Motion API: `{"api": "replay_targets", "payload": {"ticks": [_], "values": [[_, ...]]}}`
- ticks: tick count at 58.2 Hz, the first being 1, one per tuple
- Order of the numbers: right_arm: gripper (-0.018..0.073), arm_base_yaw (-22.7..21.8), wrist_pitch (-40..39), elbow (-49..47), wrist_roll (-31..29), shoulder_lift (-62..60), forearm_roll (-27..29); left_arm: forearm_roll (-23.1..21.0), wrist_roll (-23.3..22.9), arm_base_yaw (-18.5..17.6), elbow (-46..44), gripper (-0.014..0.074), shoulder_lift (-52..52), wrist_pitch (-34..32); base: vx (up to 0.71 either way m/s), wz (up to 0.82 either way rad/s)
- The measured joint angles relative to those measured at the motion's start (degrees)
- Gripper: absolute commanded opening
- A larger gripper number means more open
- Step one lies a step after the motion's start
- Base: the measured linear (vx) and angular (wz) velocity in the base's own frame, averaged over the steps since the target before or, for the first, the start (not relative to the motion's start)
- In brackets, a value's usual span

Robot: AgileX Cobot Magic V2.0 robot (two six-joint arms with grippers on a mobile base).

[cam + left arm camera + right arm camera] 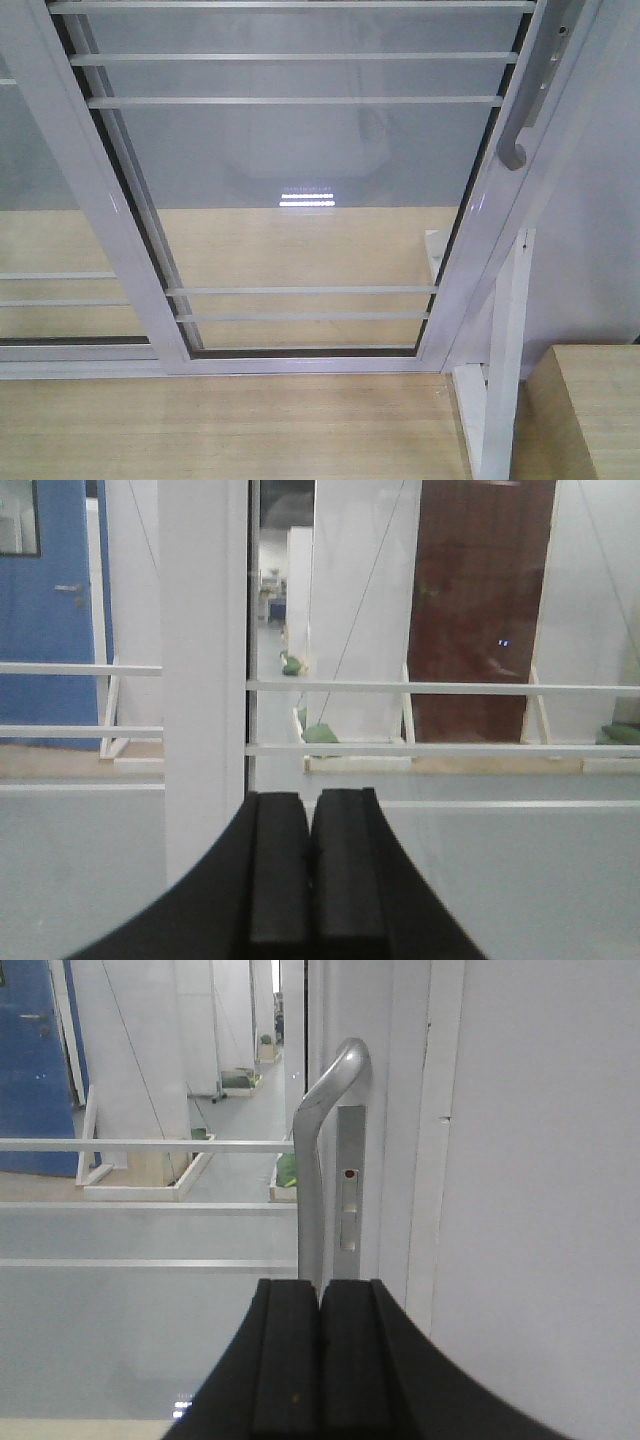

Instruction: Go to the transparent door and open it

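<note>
The transparent door (300, 160) fills the front view, a clear glass panel in a white frame with thin white horizontal bars. Its curved grey pull handle (520, 130) runs down the right stile. In the right wrist view the handle (318, 1160) stands straight ahead, just beyond my right gripper (320, 1285), whose black fingers are pressed together with nothing between them. My left gripper (308, 798) is also shut and empty, facing the glass beside a white vertical frame member (203, 680).
A second white-framed glass panel (40, 200) overlaps at the left. A white wall (540, 1180) and white post (505, 350) stand right of the door, with a wooden box (590, 410) beside them. Wood flooring (220, 430) lies in front of the track.
</note>
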Motion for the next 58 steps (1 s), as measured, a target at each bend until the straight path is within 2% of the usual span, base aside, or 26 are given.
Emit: {"api": "replay_targets", "payload": {"ticks": [13,23,31,47,58], "values": [[-0.0006,0.0,-0.5,-10.8,-0.1,18.1,-0.1,0.0,0.0,0.0,-12.7,-0.0006,23.6,-4.3,0.0,0.0],[-0.0006,0.0,-3.3,-12.8,-0.1,26.5,-0.1,0.0,0.0,0.0,-18.6,-0.0006,34.5,-8.1,0.0,0.0],[-0.0006,0.0,-3.4,-12.8,-0.1,30.2,-0.1,0.0,0.0,0.0,-19.8,-0.0006,37.6,-10.2,0.0,0.0],[-0.0004,0.0,-4.2,-12.8,-0.1,34.7,-0.1,0.0,0.0,0.0,-19.8,-0.0001,38.2,-10.2,0.0,0.0],[0.0012,0.0,-6.2,-12.8,-0.1,35.0,-0.1,0.0,0.4,0.0,-19.8,0.0048,38.2,-10.2,0.0,0.0]]}}
